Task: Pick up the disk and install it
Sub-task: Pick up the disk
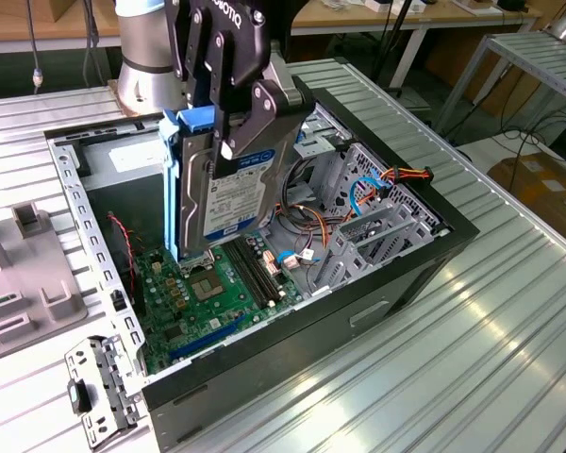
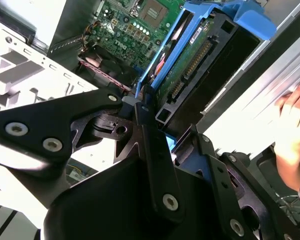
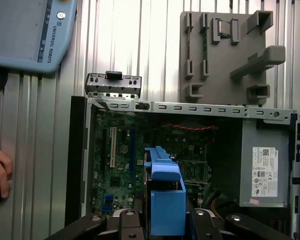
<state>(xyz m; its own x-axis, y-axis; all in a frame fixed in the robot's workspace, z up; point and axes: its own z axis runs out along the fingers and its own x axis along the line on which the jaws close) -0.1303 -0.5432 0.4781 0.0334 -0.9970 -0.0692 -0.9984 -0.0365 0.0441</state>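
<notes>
Case: black open-topped computer case [image 1: 387,283] lies on its side on the ribbed silver metal desk [image 1: 491,359]; its walls fence the interior on every side.
Open room: the green motherboard [image 1: 203,293] lies bare below the disk; a grey perforated metal drive cage [image 1: 382,231] and a tangle of coloured cables [image 1: 307,212] crowd the case toward the exterior view's right.
Hidden: the arm is cut off at the exterior view's upper edge; the gap between the disk's lower edge and the motherboard cannot be judged; in the first wrist view the disk is seen edge-on, its blue plastic rail [image 3: 165,200] foremost.
Disk: flat silver-metal disk with white-and-blue label and blue side rails [image 1: 228,193], upright on edge, above the motherboard, within the case outline.
Fingers: the black gripper [image 1: 222,132] pinches the disk across its flat faces, one finger on the label side, the other behind.
Surroundings: grey power-supply box with white sticker [image 3: 262,170] in a case corner; grey moulded fixture plate [image 3: 225,55] on the desk beside the case; a person's hand [image 2: 295,120] near the desk edge.
</notes>
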